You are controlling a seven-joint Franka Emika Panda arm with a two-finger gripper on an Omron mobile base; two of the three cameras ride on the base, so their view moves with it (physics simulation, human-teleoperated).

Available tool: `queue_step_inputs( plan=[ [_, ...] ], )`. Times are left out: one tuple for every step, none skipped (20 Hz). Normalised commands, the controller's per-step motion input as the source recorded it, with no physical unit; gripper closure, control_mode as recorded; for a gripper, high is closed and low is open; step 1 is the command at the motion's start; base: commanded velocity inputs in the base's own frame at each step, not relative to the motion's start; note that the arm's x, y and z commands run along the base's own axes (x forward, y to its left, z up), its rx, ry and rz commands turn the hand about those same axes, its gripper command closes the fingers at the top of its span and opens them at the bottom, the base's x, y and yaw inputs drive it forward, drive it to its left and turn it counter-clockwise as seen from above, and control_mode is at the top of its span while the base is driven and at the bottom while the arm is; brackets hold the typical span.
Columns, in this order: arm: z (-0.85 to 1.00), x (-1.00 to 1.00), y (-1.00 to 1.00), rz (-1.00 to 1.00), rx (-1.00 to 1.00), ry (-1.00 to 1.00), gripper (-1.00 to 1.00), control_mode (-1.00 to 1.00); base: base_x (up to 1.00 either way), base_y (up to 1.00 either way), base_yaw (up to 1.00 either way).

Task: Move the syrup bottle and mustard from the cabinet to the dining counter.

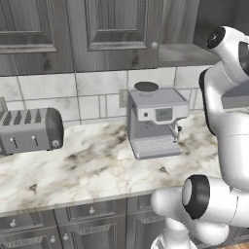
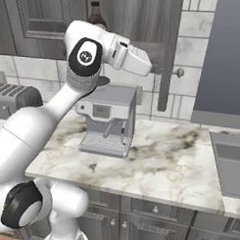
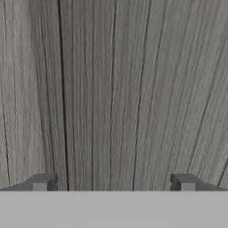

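Observation:
The syrup bottle [image 2: 97, 18], dark brown with a dark cap, stands inside the open cabinet [image 2: 138, 17]; my arm covers its lower part. The cabinet's door [image 2: 167, 50] stands swung out, edge-on, with a round silver knob [image 2: 179, 72]. My white wrist [image 2: 129, 54] reaches up to the right, toward that door. In the hand view my gripper [image 3: 113, 183] is open, its fingertips [image 3: 42, 182] wide apart with nothing between them, close in front of grey wood grain [image 3: 116, 89]. The mustard is hidden. The dining counter is out of view.
Below the cabinet a marble counter [image 2: 164, 162] carries a grey coffee machine [image 2: 107, 119] [image 1: 155, 124] and a toaster [image 1: 29, 129] [image 2: 12, 101]. A sink [image 2: 230, 162] lies at the right. The neighbouring cabinet doors [image 1: 116, 29] are closed.

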Motion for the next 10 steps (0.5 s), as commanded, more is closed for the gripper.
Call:
queue_step_inputs(
  plan=[
    [0.00,0.00,-0.93,-0.22,0.00,-0.03,-1.00,-1.00,0.00,0.00,0.00],
    [0.00,0.00,-0.75,-0.17,0.00,-0.06,-1.00,-1.00,0.00,0.00,0.00],
    [0.00,-0.02,-0.45,-0.08,0.00,-0.10,-1.00,-1.00,0.00,0.00,0.00],
    [0.00,-0.32,-0.10,0.00,0.00,-0.14,-1.00,-1.00,0.00,0.00,0.00],
    [0.00,-0.56,0.00,0.01,0.00,-0.10,-1.00,-1.00,0.00,0.00,0.00],
    [0.00,-0.65,0.41,0.16,0.00,-0.02,-1.00,-1.00,0.00,0.00,0.00],
    [0.00,-0.62,0.66,0.23,0.00,0.00,-1.00,-1.00,0.00,0.00,0.00],
    [0.00,-0.61,0.99,0.30,0.00,0.00,-1.00,-1.00,0.00,0.00,0.00],
    [0.00,-0.51,1.00,0.33,0.00,0.04,-1.00,-1.00,0.00,0.00,0.00],
    [0.00,-0.46,1.00,0.35,0.00,0.07,-1.00,-1.00,0.00,0.00,0.00]
  ],
)
